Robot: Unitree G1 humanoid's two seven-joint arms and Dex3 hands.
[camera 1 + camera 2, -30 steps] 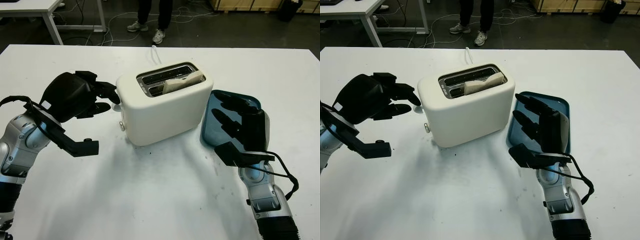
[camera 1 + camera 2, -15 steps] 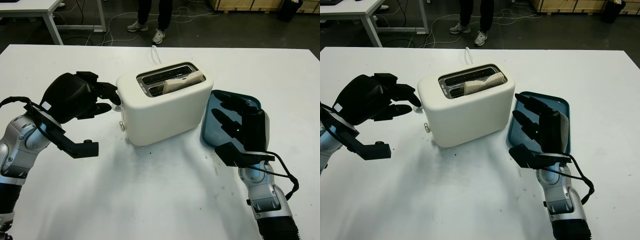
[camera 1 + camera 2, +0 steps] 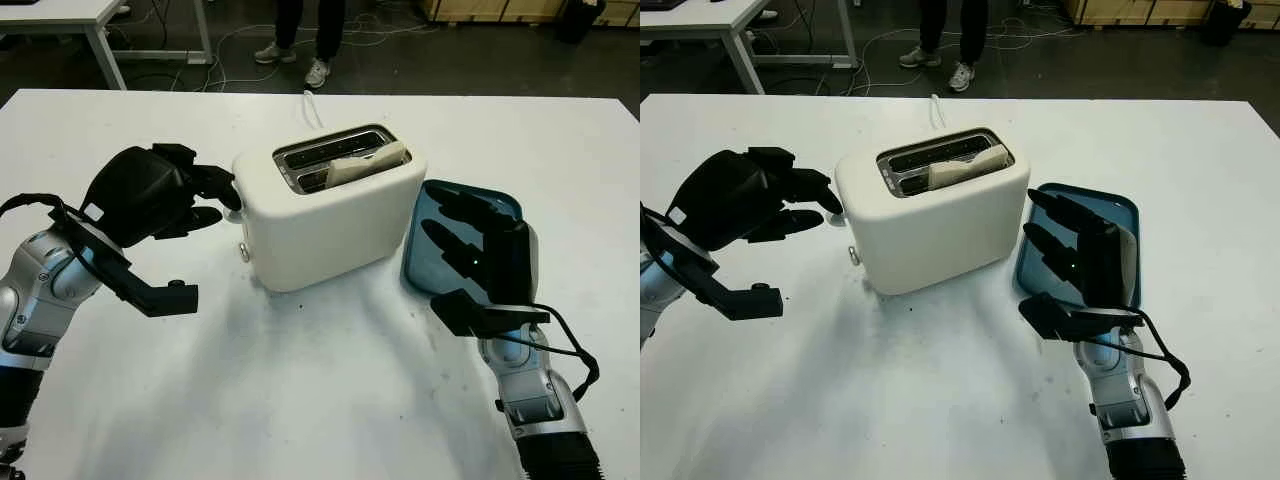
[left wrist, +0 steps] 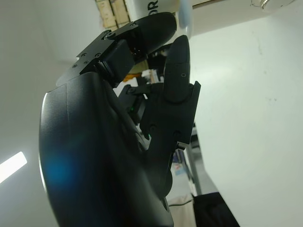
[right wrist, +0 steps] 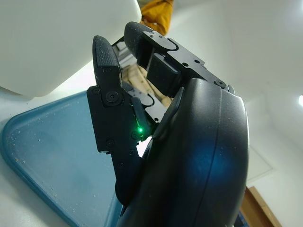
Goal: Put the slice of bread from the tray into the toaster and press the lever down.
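A cream toaster (image 3: 330, 215) stands mid-table. A slice of bread (image 3: 366, 163) sits in its nearer slot, the top edge sticking out. My left hand (image 3: 214, 199) is open at the toaster's left end, fingertips (image 4: 182, 45) close against that wall; I cannot tell whether they touch. A small knob (image 3: 243, 253) shows low on that end. My right hand (image 3: 455, 235) is open, held upright over the blue tray (image 3: 1121, 207) just right of the toaster. No bread lies on the visible part of the tray.
The toaster's white cord (image 3: 313, 105) runs to the table's far edge. A person's legs (image 3: 300, 35) stand on the floor beyond it, among cables. Another table (image 3: 95, 25) is at the far left. Bare white tabletop (image 3: 320, 380) spreads in front of the toaster.
My right hand has not moved. The left hand, toaster and bread hold the same places.
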